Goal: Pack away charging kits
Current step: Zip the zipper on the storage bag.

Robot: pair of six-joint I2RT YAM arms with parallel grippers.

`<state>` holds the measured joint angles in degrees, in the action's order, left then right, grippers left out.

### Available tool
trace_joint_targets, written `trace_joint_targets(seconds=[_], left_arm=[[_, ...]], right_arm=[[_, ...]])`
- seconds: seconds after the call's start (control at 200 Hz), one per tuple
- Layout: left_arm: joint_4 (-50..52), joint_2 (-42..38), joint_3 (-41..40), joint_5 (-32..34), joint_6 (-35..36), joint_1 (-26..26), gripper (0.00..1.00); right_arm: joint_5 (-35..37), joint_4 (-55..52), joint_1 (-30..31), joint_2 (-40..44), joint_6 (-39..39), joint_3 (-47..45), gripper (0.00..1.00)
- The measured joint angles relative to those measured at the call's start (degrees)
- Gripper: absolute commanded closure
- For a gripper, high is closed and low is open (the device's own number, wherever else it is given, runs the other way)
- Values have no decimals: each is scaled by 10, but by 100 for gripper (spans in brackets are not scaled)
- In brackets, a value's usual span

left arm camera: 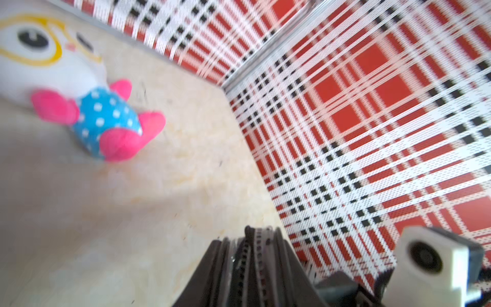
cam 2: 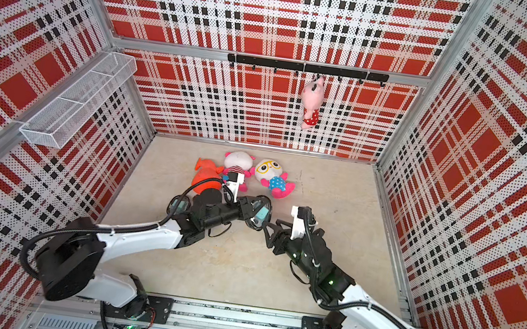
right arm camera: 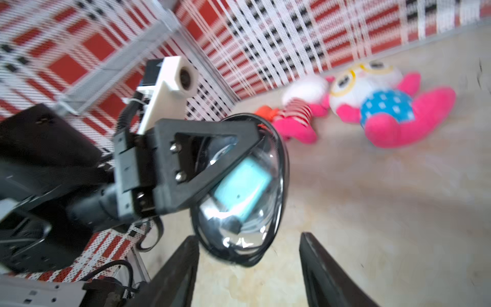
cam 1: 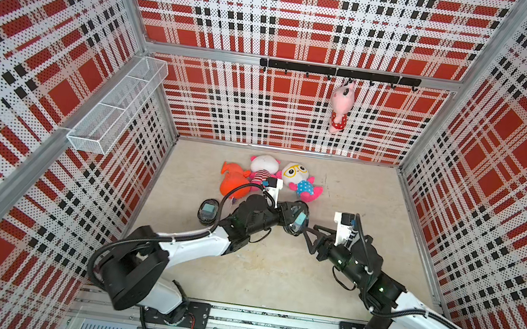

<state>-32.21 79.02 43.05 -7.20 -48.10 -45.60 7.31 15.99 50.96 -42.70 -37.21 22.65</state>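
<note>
Over the middle of the worktop (cam 1: 274, 278), the left gripper (cam 1: 294, 218) is clamped on a black oval case (right arm camera: 239, 234), holding it up on edge with its clear face turned toward the right arm. Through that clear face a teal plug adapter (right arm camera: 243, 186) shows inside the case; whether a cable lies in there with it I cannot tell. The right gripper (right arm camera: 249, 236) has its jaws spread apart, the case's near end just beyond the fingertips, gripping nothing; whether either finger touches the case cannot be made out. A second case (cam 1: 203, 220) lies flat near the worktop's left edge, with another teal adapter (cam 1: 210, 207) inside it. Three plush toys (cam 1: 301, 181) lie close to the far edge, left of its middle.
</note>
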Motion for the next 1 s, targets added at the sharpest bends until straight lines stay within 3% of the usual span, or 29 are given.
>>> trace_joint_targets(seconds=[0.13, 0.306, 0.511, 0.636, 0.787, 1.002], left_arm=[[-3, -62, 21, 80, 36, -51, 100], [-9, -130, 36, 223, 130, -152, 100], [-55, -149, 65, 378, 290, -283, 100], [-92, -136, 86, 437, 381, -330, 100], [-136, -99, 116, 487, 479, -372, 100], [-203, -54, 119, 535, 595, -412, 100]], right_arm=[[37, 80, 34, 55, 62, -35, 45], [30, 171, 63, 72, 136, -72, 52], [74, 278, 203, 47, 281, -71, 55], [110, 326, 251, 3, 349, -46, 56], [142, 358, 255, -38, 389, -24, 56], [151, 366, 255, -23, 404, -25, 57]])
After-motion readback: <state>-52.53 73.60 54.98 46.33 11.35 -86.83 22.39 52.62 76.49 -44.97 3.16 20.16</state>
